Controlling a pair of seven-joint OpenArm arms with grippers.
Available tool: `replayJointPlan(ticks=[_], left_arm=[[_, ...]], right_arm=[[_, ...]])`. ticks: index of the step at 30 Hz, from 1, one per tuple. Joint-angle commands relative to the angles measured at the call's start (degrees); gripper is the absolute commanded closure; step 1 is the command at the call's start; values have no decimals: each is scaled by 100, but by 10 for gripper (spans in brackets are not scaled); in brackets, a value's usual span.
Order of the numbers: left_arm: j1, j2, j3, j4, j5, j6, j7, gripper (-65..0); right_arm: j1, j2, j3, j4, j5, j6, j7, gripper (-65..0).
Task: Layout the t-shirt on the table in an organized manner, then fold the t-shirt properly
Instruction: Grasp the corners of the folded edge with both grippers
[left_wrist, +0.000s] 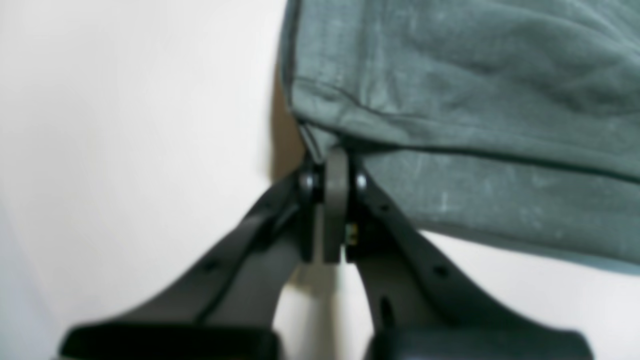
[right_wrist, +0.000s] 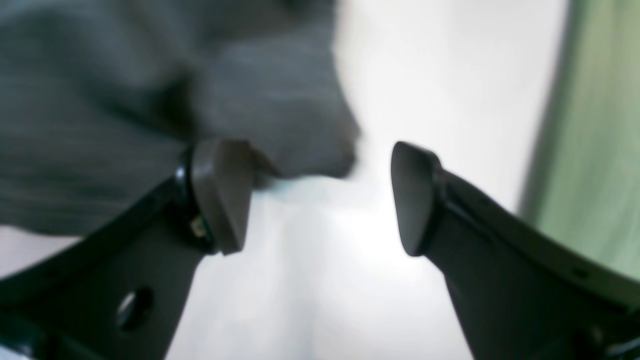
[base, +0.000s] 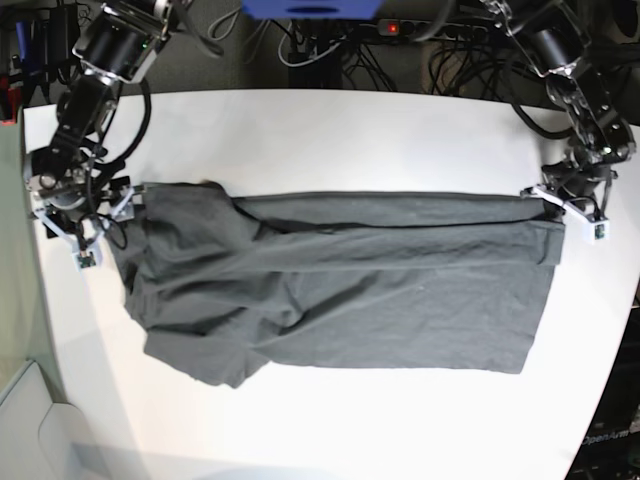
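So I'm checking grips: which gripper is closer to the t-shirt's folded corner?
Left. The left gripper is shut on the t-shirt at that corner; the right gripper is open beside the opposite end.

Left tool (left_wrist: 334, 175) pinched closed — right tool (right_wrist: 320, 197) spread wide, both arms low.

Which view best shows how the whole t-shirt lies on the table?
The base view: the t-shirt shows entire, spread crosswise and wrinkled on the table. The left wrist view gives only a folded corner at closed jaws; the right wrist view only a blurred edge.
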Motion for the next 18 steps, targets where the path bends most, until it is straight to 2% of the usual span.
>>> replayJointPlan(ticks=[1,5,15,18], left_arm=[[-64,-94,-3,77,-59,9,-96,-6],[-64,-94,-3,77,-59,17,-96,-6],[-81,-77,-3,77,-42,17,-87,-6],[-81,-68,-3,77,-42,17,-87,-6]], right_arm=[[120,103,-8,13,71,-25,107,-439],[244,173,-8,-330,79,-25,116,-439],[358,226,-26,-374,88,-25,124,-434],[358,226,-26,-374,97,-25,124,-380]])
